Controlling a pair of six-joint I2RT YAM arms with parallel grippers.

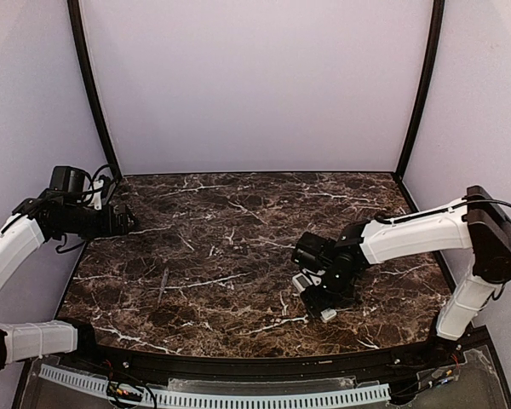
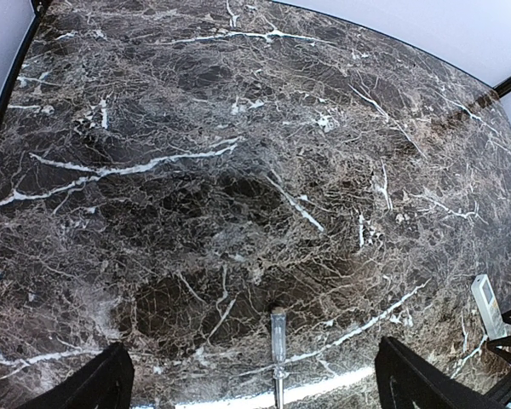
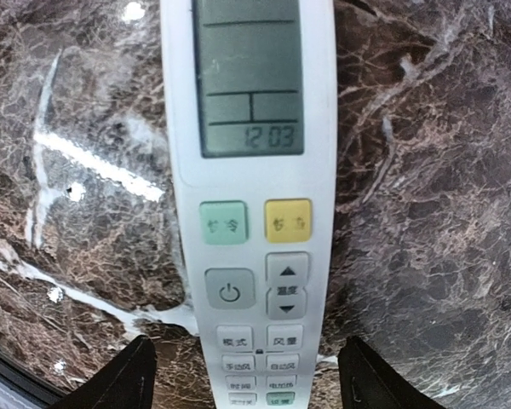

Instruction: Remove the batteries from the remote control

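The white remote control [image 3: 249,170] lies face up on the marble table, display and buttons showing; its battery recess faces down. My right gripper [image 3: 251,383] is open, with one black finger on each side of the remote's button end, not touching it. In the top view the right gripper [image 1: 319,298] covers the remote [image 1: 328,314], and only the remote's white ends show. The remote also shows in the left wrist view [image 2: 489,305]. My left gripper [image 1: 128,223] is open and empty, held up over the far left of the table. No batteries are in view.
A thin grey stick with a clear handle [image 1: 163,285] lies on the table's left front part; it also shows in the left wrist view [image 2: 278,341]. The table has a black rim [image 1: 238,362] at the near edge and walls on three sides.
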